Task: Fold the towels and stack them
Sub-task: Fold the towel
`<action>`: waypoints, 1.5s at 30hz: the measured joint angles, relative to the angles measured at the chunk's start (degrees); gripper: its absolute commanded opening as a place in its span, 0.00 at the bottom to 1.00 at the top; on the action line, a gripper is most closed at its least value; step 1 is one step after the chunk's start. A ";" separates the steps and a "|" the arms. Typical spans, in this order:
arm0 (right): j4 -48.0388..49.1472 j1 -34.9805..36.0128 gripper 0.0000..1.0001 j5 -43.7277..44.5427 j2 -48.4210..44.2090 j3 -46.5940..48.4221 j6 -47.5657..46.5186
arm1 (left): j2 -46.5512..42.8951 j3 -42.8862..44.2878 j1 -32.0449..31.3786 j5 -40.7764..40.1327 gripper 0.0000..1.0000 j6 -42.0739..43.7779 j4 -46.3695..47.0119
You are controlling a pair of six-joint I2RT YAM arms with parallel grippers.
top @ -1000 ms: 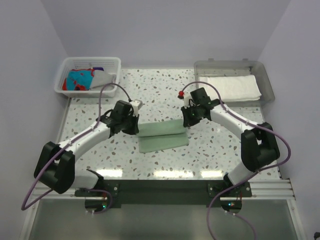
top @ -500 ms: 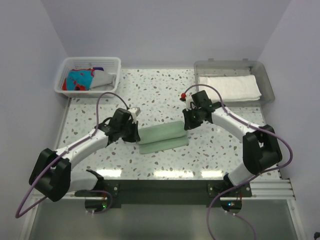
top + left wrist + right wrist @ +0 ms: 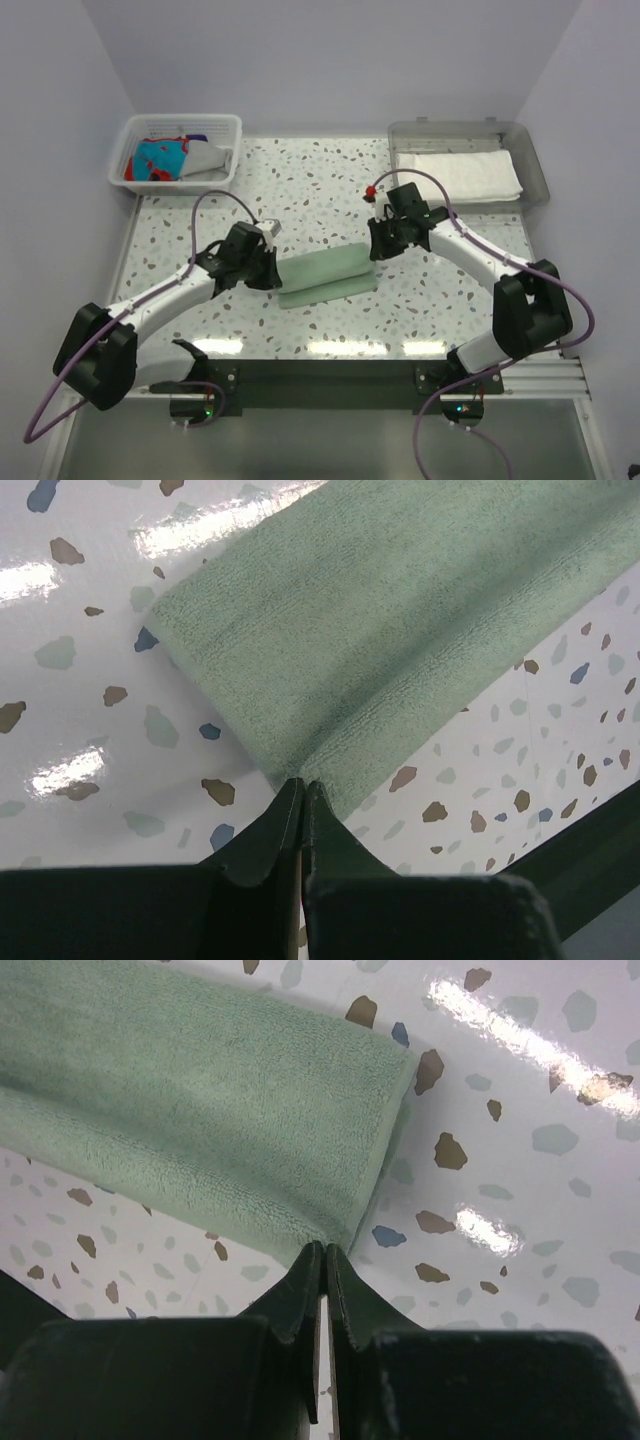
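A pale mint green towel [image 3: 326, 276] lies folded lengthwise at the middle of the table. My left gripper [image 3: 271, 272] is shut on its left end, and in the left wrist view the towel [image 3: 400, 630] puckers into the closed left gripper [image 3: 302, 783]. My right gripper [image 3: 375, 250] is shut on the right end, where the towel [image 3: 200, 1110] gathers at the tips of the right gripper [image 3: 324, 1248]. The upper layer is slightly raised between the two grips. A folded white towel [image 3: 462, 174] lies in the tray. Turquoise-and-red [image 3: 158, 158], grey [image 3: 207, 156] and dark purple [image 3: 197, 138] towels sit bunched in the basket.
The white slatted basket [image 3: 180, 121] stands at the back left corner. The clear grey tray [image 3: 533, 165] stands at the back right. The speckled tabletop [image 3: 310, 190] is walled on three sides.
My left gripper has moved toward the near edge, taking the upper layer's left end with it, so that layer now lies more slanted. The right gripper has shifted only slightly.
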 measured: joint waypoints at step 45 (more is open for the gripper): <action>20.35 4.50 0.34 0.52 -1.99 -19.32 16.90 | 8.17 -0.57 -8.50 -4.28 0.38 -8.15 5.03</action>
